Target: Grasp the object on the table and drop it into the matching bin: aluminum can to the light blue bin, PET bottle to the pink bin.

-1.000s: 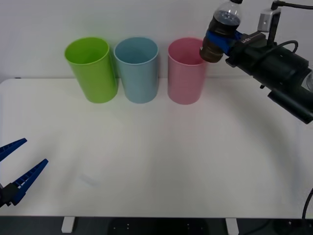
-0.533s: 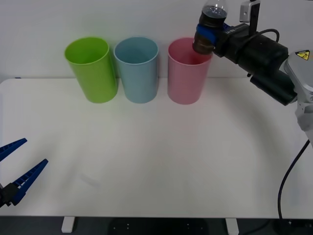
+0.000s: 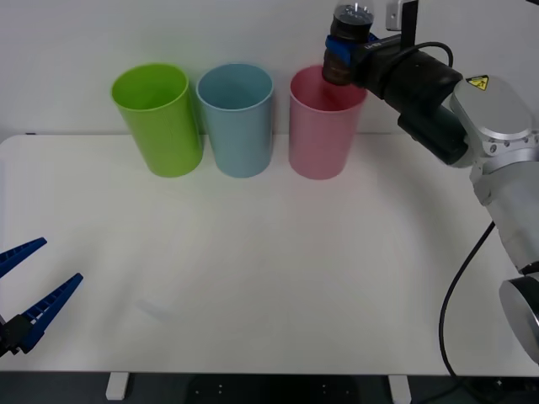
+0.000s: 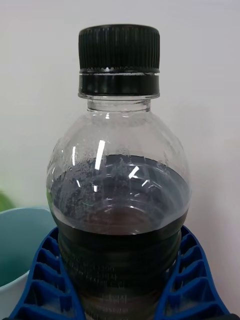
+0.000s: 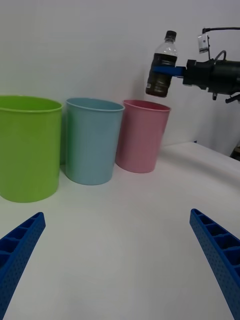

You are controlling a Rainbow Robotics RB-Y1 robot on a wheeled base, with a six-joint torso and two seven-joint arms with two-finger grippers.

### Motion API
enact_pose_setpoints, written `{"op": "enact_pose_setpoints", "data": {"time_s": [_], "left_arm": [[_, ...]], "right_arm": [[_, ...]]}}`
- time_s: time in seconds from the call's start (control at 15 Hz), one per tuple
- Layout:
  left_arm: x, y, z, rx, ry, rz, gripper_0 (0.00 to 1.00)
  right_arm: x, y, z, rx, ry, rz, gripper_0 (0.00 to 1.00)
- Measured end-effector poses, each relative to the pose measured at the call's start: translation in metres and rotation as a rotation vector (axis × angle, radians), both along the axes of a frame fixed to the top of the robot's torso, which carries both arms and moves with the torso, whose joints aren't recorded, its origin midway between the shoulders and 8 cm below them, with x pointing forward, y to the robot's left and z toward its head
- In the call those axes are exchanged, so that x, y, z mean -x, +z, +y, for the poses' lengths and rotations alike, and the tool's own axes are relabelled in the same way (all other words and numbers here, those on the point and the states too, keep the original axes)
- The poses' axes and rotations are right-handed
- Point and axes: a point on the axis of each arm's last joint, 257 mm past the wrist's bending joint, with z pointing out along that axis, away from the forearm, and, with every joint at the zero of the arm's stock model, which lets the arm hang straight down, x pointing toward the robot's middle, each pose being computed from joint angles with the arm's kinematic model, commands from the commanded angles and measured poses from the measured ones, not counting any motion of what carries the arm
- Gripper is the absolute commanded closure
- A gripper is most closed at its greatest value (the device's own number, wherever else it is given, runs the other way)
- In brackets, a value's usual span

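L gripper point(image 3: 24, 290) parked well above table point(image 3: 269, 278) near-left edge, jaws wide, holding nothing. Lime green bin point(image 3: 158, 118), light blue bin point(image 3: 237, 118), pink bin point(image 3: 322, 122) stand in a row at the far side. R gripper point(image 3: 344, 52) clamps PET bottle point(image 3: 347, 46) by its body, upright, cap up, just above pink bin's rim

- Ahead of me a plain white wall point(image 3: 253, 34) runs the whole width of the scene, bare and evenly lit.
- My work surface is a wide white table point(image 3: 269, 278) with rounded corners; its far edge meets that wall.
- Below the table's near edge the floor point(image 3: 253, 389) is dark, with two pale table supports point(image 3: 116, 385) showing.
- Light is soft, shadows faint.
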Motion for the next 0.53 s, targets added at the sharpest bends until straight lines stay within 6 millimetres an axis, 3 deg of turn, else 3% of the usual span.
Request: {"op": "enact_pose_setpoints", "data": {"time_s": [0.2,0.27,0.4,0.47,0.53], "left_arm": [[0.0,0.0,0.0,0.0,0.0,0.0,0.0],[0.0,0.0,0.0,0.0,0.0,0.0,0.0],[0.0,0.0,0.0,0.0,0.0,0.0,0.0],[0.0,0.0,0.0,0.0,0.0,0.0,0.0],[0.0,0.0,0.0,0.0,0.0,0.0,0.0]], "right_arm": [[-0.0038,-0.0002,0.0071,-0.002,-0.014,-0.003,0.99],[-0.0038,-0.0008,0.0087,0.0,-0.014,-0.004,0.91],[-0.0037,-0.0014,0.0094,0.012,-0.015,-0.01,0.1],[-0.0037,-0.0018,0.0096,0.017,-0.016,-0.013,0.0],[-0.0036,-0.0015,0.0102,0.022,-0.016,-0.016,0.0]]}}
